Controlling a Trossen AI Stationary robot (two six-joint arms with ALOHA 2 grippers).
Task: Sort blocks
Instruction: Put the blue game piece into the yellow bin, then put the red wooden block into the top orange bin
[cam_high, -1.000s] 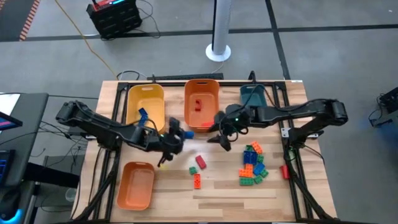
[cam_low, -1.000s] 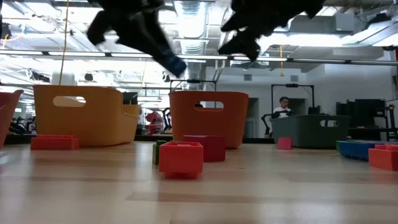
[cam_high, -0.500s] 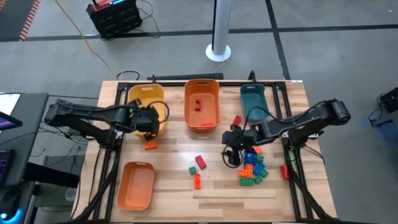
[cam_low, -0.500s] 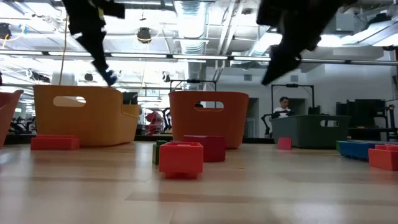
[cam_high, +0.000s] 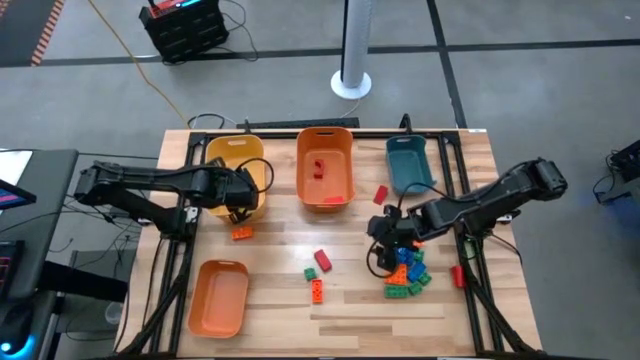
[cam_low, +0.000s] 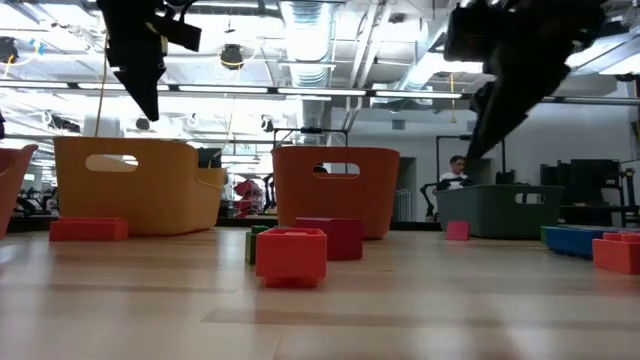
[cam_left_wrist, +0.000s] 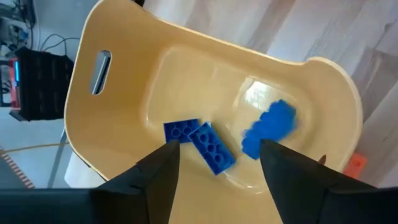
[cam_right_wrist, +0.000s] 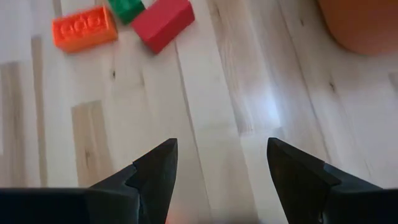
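Three blue blocks (cam_left_wrist: 214, 147) lie in the yellow bin (cam_left_wrist: 186, 62) at the worktop's far-left, one blurred as though just dropping in. The left hand (cam_left_wrist: 214, 163) hangs right above that bin, fingers spread, holding nothing. Looks like blue goes there.

Over to the right hand (cam_right_wrist: 217, 163), low over the worktop at the near-right, at the inner edge of the mixed pile of blocks (cam_high: 407, 272). Its fingers are wide apart and empty, bare wood between them, so I'd say it is lining up for its next pick.

A red block (cam_high: 322, 260) and an orange block (cam_high: 317, 291) sit loose near the worktop's middle, another orange one (cam_high: 241, 233) just beside the yellow bin. The orange bin (cam_high: 326, 168) at the far edge already holds red pieces. Plenty left to sort.
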